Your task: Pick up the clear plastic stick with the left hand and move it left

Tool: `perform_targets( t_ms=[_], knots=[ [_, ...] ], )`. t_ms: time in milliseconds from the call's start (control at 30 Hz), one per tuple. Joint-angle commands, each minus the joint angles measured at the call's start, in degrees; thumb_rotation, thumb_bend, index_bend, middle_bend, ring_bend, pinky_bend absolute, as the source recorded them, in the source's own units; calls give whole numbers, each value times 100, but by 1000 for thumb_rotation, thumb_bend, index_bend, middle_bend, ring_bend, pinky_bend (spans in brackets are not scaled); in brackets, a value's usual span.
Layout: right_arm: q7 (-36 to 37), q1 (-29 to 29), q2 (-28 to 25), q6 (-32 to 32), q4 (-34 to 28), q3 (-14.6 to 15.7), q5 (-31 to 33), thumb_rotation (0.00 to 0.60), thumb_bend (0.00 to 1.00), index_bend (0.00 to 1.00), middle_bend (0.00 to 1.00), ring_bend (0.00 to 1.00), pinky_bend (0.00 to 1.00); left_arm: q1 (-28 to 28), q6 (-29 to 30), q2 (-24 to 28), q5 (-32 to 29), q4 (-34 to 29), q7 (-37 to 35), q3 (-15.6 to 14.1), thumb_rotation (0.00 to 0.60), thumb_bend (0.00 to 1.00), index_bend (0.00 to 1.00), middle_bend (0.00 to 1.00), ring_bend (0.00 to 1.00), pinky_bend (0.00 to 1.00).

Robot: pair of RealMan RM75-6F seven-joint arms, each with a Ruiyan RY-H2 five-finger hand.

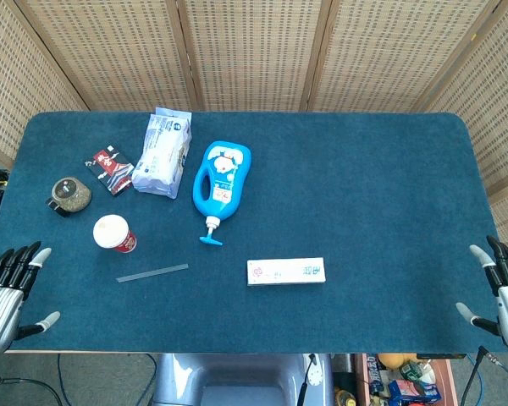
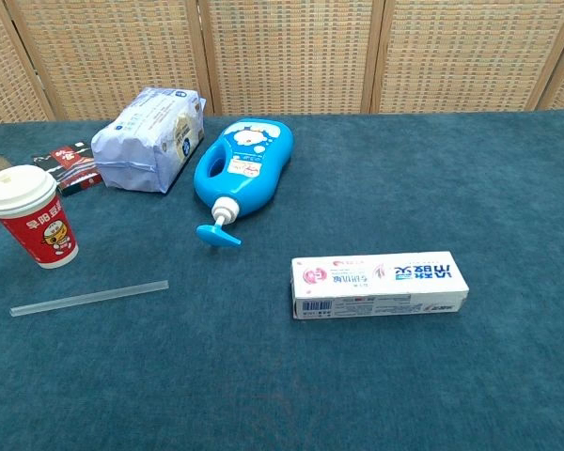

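clear plastic stick flat on table, well apart from left robot hand, fingers spread, holding nothing

Each robot hand has silver palm, black fingers, pale tips.

Probably a lab setup, blue felt table, wicker screens, floor cables

Woven screen panels (wood-framed), blue table
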State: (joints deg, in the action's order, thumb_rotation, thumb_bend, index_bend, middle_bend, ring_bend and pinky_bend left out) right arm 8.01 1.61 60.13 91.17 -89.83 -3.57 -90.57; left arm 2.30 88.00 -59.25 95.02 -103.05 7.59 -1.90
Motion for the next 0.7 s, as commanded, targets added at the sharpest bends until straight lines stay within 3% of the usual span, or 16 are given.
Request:
perform_targets(
  t_ms=[33, 200, 433, 567, 700],
  knots=[
    [11, 0, -1, -1, -3, -2, 5, 600, 0, 0, 0, 0, 0, 20, -36, -23, -7, 22, 5, 4, 600, 109, 0, 0, 0, 0],
    [36, -7, -14, 7, -15, -8, 21, 600, 0, 0, 0, 0, 0, 161, -247, -84, -16, 47, -3, 33, 600, 109, 0, 0, 0, 0],
    [46, 43, -9, -112, -11, -28, 95, 600, 0, 0, 0, 0, 0, 847, -1175, -345, -291, -164, 269, 346, 600, 112, 0, 0, 0, 0],
    [83, 76, 6, -212, 12, -29, 153, 600, 0, 0, 0, 0, 0, 1363, -1949, -680, -934, -301, 492, 653, 600, 113, 16, 0, 0, 0],
    [171, 96, -5, -279, 37, -34, 200, 600, 0, 0, 0, 0, 0, 1833, -2594, -1053, -1652, -358, 889, 888, 600, 112, 150, 0, 0, 0]
  ],
)
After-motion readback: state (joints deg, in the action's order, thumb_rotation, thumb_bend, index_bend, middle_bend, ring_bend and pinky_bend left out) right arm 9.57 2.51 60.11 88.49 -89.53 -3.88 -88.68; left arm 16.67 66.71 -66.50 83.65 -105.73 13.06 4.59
